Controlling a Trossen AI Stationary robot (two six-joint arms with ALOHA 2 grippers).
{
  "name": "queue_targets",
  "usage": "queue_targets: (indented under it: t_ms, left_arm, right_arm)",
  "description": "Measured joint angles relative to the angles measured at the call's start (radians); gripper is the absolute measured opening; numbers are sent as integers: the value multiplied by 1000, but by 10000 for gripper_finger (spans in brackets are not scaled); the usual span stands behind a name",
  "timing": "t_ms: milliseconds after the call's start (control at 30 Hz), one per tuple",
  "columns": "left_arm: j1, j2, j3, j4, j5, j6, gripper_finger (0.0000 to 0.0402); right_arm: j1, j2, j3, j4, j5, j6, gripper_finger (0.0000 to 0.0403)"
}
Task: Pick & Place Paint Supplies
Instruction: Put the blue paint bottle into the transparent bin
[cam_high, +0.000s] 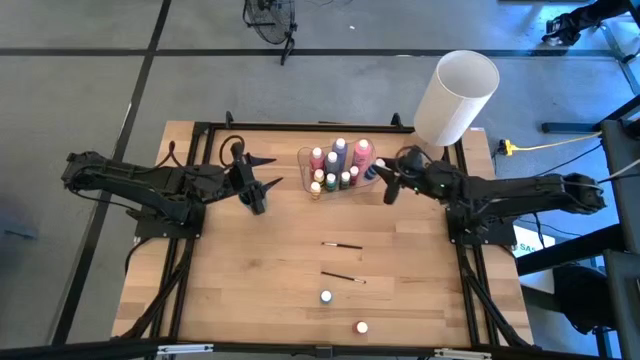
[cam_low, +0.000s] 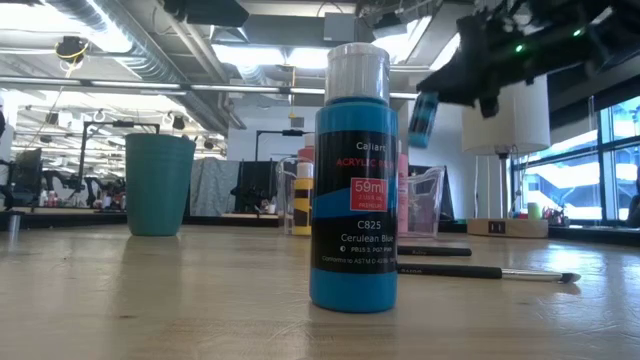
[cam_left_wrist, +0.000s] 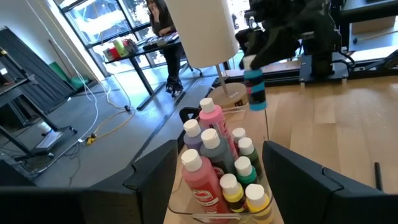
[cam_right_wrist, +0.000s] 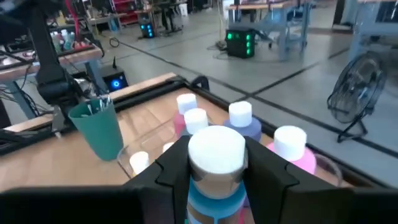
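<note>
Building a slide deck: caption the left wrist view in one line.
Right gripper holds a blue paint bottle above the clear container packed with paint bottles.

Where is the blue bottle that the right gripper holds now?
The blue bottle hangs in the right gripper above the table's far right part, just right of the clear bin of paint bottles and near the white lamp.

Hidden below its shoulder by the clamping right gripper (cam_right_wrist: 217, 171): blue bottle (cam_right_wrist: 216, 163) (label unreadable). Cut off at frame edge: clear container (cam_left_wrist: 186, 211). Too small to identify: two white-capped bottles (cam_high: 326, 296).
</note>
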Motion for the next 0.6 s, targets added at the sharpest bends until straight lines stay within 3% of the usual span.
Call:
queue_targets:
  t_ms: [200, 400, 600]
  left_arm:
    - [0, 0, 0, -6, 0, 0, 231]
    - [-1, 0, 0, -38, 0, -21, 232]
    - [-1, 0, 0, -50, 0, -33, 232]
  right_arm:
    - [-50, 129, 0, 70, -13, 13, 118]
    - [-51, 192, 0, 64, 114, 75, 118]
    - [-51, 205, 0, 61, 156, 98, 118]
